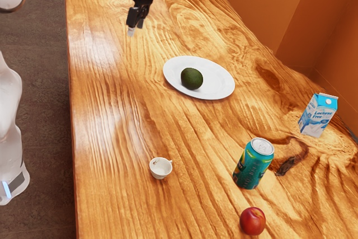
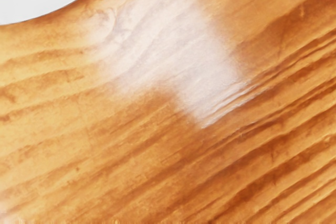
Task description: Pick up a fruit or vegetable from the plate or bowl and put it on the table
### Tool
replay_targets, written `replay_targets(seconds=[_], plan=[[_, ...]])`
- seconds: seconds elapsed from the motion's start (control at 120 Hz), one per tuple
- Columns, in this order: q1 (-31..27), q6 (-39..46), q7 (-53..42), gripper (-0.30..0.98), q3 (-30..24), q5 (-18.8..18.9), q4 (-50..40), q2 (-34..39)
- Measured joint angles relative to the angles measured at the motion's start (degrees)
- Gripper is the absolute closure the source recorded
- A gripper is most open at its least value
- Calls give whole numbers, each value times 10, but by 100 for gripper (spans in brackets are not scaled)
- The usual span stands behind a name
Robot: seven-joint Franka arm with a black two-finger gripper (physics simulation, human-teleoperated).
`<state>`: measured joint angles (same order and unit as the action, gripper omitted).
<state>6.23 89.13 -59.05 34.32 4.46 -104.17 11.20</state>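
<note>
Task's thing: dark green avocado [image 1: 192, 78], sitting on the white plate [image 1: 219, 86], near its middle. Probably stable there; the raised rim should stop a roll. Gripper [image 1: 135, 30] is above the counter [image 1: 117, 116], off the plate toward the exterior view's upper left. No avocado in it. Can't tell from here if it's apart or together. Wrist view has the plate's edge off to one side, so the hand isn't centered on it. My read: approach stage, pick not done.

Cup [image 1: 160, 168], can [image 1: 253, 163] and plum [image 1: 253, 220] are all well apart from the plate, toward the exterior view's bottom. Carton [image 1: 319, 115] stands off its right side in that view. Next: line up over the plate, straddle the avocado, lift clear of the rim. Risk: round body squirts out if gripped off-center.
</note>
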Motion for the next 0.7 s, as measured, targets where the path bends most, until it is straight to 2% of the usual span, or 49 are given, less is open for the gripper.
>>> replay_targets(seconds=[0.192, 0.383, 0.542, 0.7], plan=[[10, 52, -8, 0, 1, 23, -3, -1], [127, 65, -20, 0, -4, 23, -2, 3], [160, 73, -23, 0, -5, 22, -3, 2], [188, 72, 31, 0, -6, 23, 1, -21]])
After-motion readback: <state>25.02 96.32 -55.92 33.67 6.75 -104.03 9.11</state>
